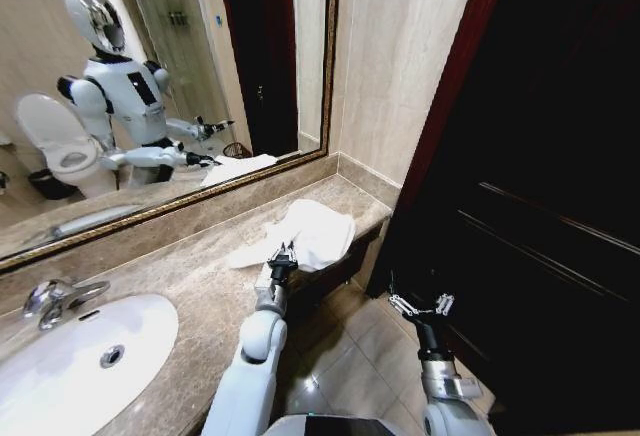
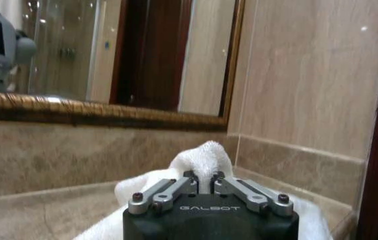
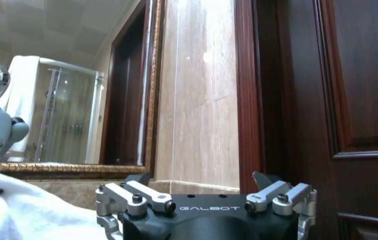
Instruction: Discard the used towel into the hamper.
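A crumpled white towel (image 1: pixel 315 231) lies at the right end of the marble counter (image 1: pixel 190 266), reaching its front edge. My left gripper (image 1: pixel 283 253) sits at the towel's near edge, shut on a raised fold of the towel (image 2: pixel 206 155); its fingertips meet at the left gripper (image 2: pixel 202 176). My right gripper (image 1: pixel 421 305) hangs open over the tiled floor, below and to the right of the counter, with nothing between its fingers (image 3: pixel 142 189). The towel (image 3: pixel 15 205) shows beside it. The hamper appears as a small dark basket reflected in the mirror (image 1: pixel 237 149).
A white sink (image 1: pixel 150 351) and chrome faucet (image 1: pixel 55 298) occupy the counter's left. A gold-framed mirror (image 1: pixel 330 56) backs the counter. A dark wooden door (image 1: pixel 540 206) stands close on the right. Tiled floor (image 1: pixel 350 341) lies between counter and door.
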Robot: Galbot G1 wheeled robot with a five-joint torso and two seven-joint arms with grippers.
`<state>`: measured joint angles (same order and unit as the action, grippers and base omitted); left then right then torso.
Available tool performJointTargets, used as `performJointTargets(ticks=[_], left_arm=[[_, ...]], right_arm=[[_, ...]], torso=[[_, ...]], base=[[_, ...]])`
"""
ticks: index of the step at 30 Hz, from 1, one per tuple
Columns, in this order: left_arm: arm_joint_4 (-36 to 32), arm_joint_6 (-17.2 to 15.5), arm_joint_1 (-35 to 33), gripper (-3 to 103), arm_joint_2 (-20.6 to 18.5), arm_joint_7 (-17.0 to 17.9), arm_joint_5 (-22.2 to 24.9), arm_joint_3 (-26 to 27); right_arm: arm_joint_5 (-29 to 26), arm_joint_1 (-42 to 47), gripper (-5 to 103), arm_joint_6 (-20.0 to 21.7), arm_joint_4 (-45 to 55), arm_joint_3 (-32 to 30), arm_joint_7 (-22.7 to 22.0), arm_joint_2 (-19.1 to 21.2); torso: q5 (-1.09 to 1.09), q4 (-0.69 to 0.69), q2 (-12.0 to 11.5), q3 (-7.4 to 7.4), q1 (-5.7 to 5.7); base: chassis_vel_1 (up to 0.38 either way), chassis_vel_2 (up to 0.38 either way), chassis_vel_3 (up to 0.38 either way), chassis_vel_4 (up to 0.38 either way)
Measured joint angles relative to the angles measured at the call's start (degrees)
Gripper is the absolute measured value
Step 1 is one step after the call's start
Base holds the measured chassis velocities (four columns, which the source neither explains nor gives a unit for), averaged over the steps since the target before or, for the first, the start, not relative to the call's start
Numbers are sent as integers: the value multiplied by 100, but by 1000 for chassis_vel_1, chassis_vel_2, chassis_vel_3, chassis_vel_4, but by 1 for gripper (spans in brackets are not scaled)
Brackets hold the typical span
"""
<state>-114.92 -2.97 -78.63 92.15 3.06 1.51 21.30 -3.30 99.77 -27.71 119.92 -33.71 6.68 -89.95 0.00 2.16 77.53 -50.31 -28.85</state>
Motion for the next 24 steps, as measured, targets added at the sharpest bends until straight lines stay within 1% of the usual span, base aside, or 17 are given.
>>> performJointTargets(ticks=[2, 5, 7, 9, 11, 12, 13, 15, 16, 18, 20, 22, 24], left_arm=[[-304, 74, -204, 9, -1, -83, -48, 24], [-465, 150, -326, 9, -1, -152, -82, 48], [-826, 477, -718, 9, -1, -208, -143, 83], [-893, 537, -815, 9, -1, -198, -149, 83], [-1160, 739, -1256, 9, -1, -126, -243, 49], [-1160, 739, -1256, 9, -1, -126, -243, 49], [-1261, 802, -1399, 9, -1, -83, -291, 34], [-1448, 969, -1631, 9, -1, 233, -315, 43], [-1448, 969, -1631, 9, -1, 233, -315, 43], [-1604, 1091, -1747, 9, -1, 381, -373, 141], [-1697, 1105, -1796, 9, -1, 404, -387, 159], [-2066, 1158, -2005, 9, -1, 356, -502, 212], [-2140, 1183, -2050, 9, -1, 335, -558, 227]], right_arm=[[-34, -11, 100, -26, -1, 6, 2, 10], [-47, -15, 100, -51, -9, 16, 7, 8], [-86, 10, 100, -110, -12, 72, 57, -34], [-92, 20, 100, -110, -3, 90, 66, -43], [-104, 36, 100, -110, 64, 172, 76, -69], [-104, 36, 100, -110, 64, 172, 76, -69], [-106, 31, 100, -110, 90, 201, 76, -70], [-112, -4, 100, -106, 167, 237, 64, -70], [-112, -4, 100, -106, 167, 237, 64, -70], [-74, -39, 100, -116, 236, 217, 40, -78], [-20, -58, 100, -122, 263, 184, 2, -80], [104, -146, 100, -70, 314, 6, -256, -50], [67, -169, 100, -46, 315, -44, -308, -27]], torso=[[0, 0, 0, 0, 0], [0, 0, 0, 0, 0], [1, 0, 0, 0, 0], [0, 0, 0, 0, 0], [0, 1, 0, 0, 0], [0, 1, 0, 0, 0], [1, 1, 0, 0, 0], [0, 0, 0, 0, 1], [0, 0, 0, 0, 1], [0, 0, 0, 0, 0], [0, 0, 0, 0, 0], [0, 0, 0, 0, 0], [1, 0, 0, 0, 0]], base=[[0, 0, 0, 0], [0, 0, 0, 0], [0, 0, 0, 0], [0, 0, 0, 0], [0, 0, 0, 0], [0, 0, 0, 0], [0, 0, 0, 0], [0, 0, 0, 0], [0, 0, 0, 0], [0, 0, 0, 0], [0, 0, 0, 0], [0, 0, 0, 0], [0, 0, 0, 0]])
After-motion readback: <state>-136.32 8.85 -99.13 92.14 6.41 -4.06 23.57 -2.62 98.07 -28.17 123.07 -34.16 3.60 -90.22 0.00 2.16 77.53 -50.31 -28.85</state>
